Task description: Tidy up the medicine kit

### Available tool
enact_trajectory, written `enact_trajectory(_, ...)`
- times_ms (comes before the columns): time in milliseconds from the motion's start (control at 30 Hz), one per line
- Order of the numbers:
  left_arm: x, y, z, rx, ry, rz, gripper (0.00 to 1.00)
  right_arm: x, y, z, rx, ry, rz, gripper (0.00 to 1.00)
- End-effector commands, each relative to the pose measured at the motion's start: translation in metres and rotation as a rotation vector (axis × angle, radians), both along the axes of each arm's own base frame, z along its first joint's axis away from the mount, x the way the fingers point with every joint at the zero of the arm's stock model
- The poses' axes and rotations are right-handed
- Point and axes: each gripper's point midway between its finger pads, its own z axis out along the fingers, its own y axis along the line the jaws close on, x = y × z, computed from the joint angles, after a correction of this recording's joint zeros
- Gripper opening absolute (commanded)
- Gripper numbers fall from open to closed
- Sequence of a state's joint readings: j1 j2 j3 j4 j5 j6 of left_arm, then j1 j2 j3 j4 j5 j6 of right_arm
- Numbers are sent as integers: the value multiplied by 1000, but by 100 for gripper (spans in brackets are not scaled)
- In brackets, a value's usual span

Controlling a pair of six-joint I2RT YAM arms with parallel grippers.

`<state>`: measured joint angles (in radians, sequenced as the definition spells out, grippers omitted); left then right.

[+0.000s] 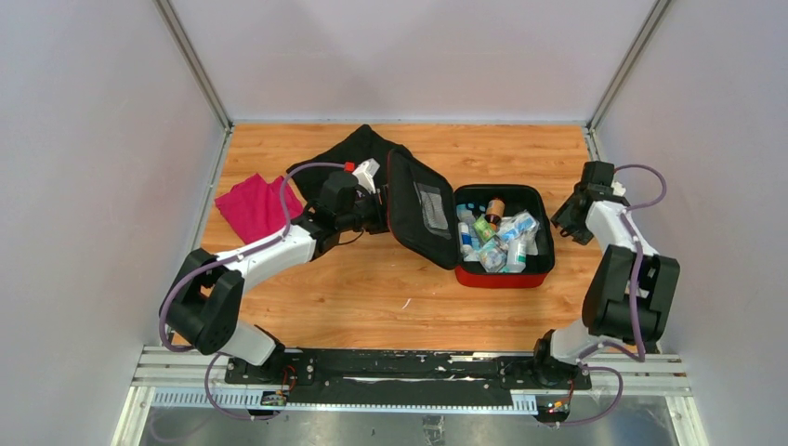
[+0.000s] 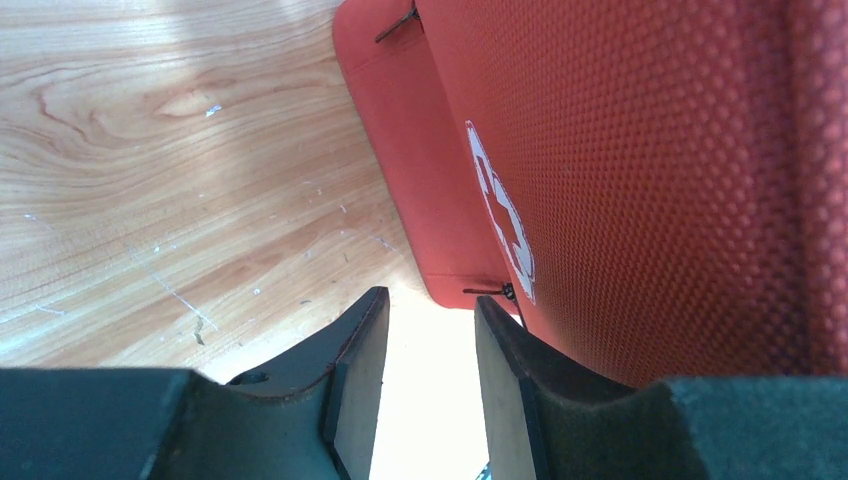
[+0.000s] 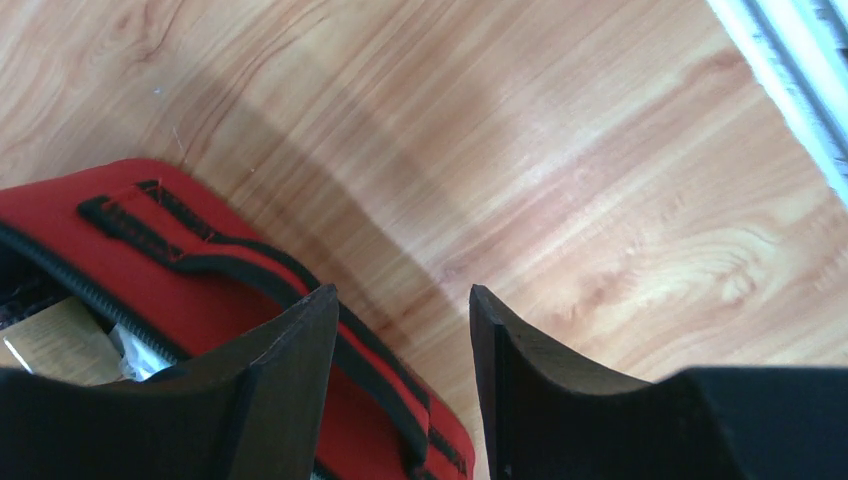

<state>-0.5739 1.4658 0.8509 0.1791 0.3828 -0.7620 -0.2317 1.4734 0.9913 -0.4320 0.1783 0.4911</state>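
From above, the medicine kit [image 1: 502,277] lies open on the table [image 1: 372,297], toward the right. Its base is packed with small bottles and packets. Its lid [image 1: 418,218] stands propped up on the left. My left claw [image 1: 376,212] sits just behind that lid, in front of the black cloth [image 1: 353,153], with the magenta cloth [image 1: 253,206] farther left. My right claw [image 1: 569,221] hangs just beside the base's right wall.

Through my left wrist, the lid's red outer face [image 2: 650,180] and its white cross [image 2: 505,220] fill the right side. My left claw [image 2: 430,300] stands partly open with nothing between its fingers. Whether one finger touches the fabric, I cannot tell.

Through my right wrist, my right claw [image 3: 400,292] is also partly open and empty, above a red corner of the kit [image 3: 120,230] and its black strap [image 3: 200,255].

I judge the packing done and the closing in hand. Next I should push the lid over with my left claw while my right steadies the base.
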Motion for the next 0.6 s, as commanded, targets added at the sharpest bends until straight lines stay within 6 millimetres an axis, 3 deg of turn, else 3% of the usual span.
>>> enact_trajectory(0, 1, -9, 7, -12, -34, -42, 43, 19, 17, -16, 179, 19, 142, 55)
enact_trajectory(233, 6, -12, 13, -14, -52, -54, 43, 42, 78, -27, 507, -26, 355, 53)
enact_trajectory(567, 10, -11, 23, 14, -82, -59, 43, 20, 133, -36, 550, 10, 502, 53)
